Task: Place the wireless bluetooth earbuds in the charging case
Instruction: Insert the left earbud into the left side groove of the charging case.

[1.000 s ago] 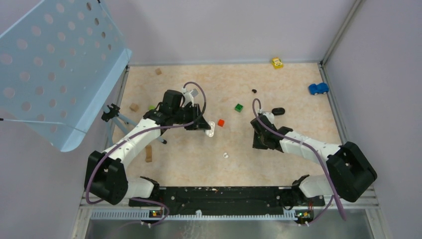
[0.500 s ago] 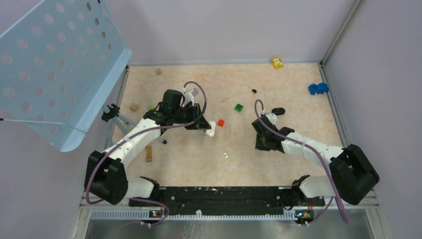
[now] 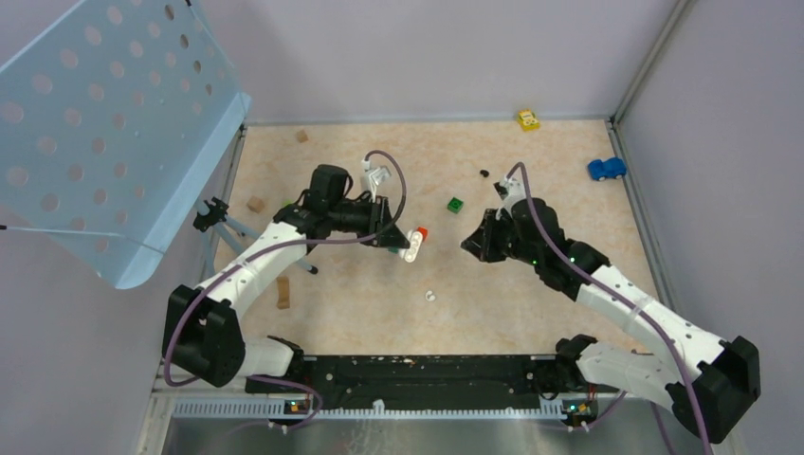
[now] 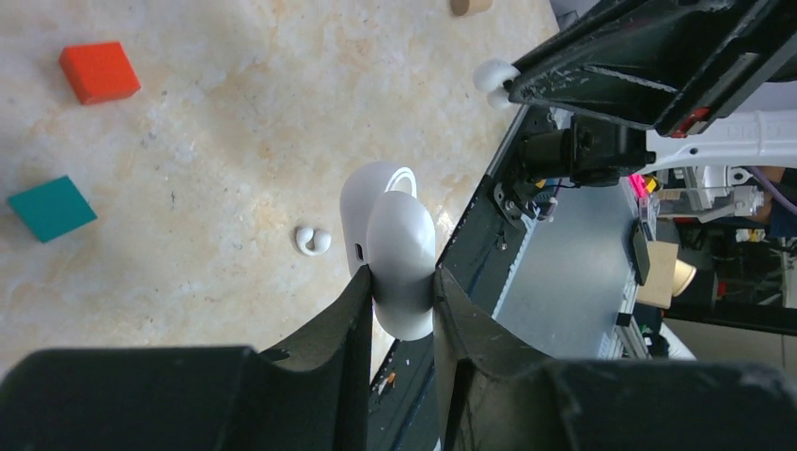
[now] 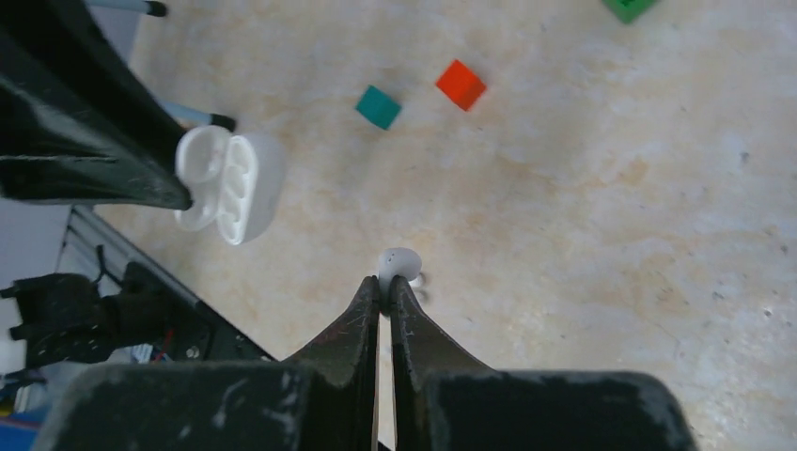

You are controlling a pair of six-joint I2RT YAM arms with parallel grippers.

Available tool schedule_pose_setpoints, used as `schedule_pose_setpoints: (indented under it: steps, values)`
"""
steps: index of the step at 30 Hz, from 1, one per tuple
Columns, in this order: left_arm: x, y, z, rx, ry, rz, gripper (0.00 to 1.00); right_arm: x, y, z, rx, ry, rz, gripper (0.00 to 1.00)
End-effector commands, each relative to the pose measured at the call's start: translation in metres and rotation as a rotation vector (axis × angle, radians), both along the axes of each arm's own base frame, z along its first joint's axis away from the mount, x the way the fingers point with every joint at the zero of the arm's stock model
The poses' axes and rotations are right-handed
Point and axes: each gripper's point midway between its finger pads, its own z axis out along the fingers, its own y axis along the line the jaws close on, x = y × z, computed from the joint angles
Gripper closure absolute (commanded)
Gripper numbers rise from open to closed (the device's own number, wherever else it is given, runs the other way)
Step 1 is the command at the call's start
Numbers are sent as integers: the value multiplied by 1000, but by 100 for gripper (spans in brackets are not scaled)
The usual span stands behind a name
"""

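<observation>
Nearest, a spare earbud [image 3: 429, 296] lies on the bench [image 3: 360, 303]. Beyond it, the right end effector [image 5: 386, 282], pinched shut on the held earbud [image 5: 398, 261], faces left toward the charging case [image 5: 230, 183], lid open, gripped by the partly closed left end effector [image 4: 399, 310]; a gap separates them

Right of the charging case [image 3: 412, 245] you have bare tabletop [image 3: 447, 263]; a red cube [image 3: 421, 232] sits just beyond it, and a loose white earbud [image 3: 429, 296] lies on its near side.
</observation>
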Motion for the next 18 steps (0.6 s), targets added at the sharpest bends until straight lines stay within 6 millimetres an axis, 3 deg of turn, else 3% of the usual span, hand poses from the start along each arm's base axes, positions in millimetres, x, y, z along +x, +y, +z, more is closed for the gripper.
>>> schedule_pose_setpoints:
  steps: [1, 5, 9, 14, 18]
  values:
    - [8, -8, 33, -70, -131, -64, 85, -12, 32, 63, 186, -127, 175, 100]
    - [9, -12, 54, -137, -153, -32, 85, -16, 43, 84, 268, -90, 190, 100]
    - [21, -9, 57, -164, -110, 120, 87, -16, 52, 103, 370, -110, 168, 100]
    - [25, -6, 68, -225, -84, 225, 87, -5, 62, 108, 411, -41, 99, 100]
    - [29, -1, 62, -185, -47, 280, 87, 0, 73, 112, 433, -53, 75, 100]
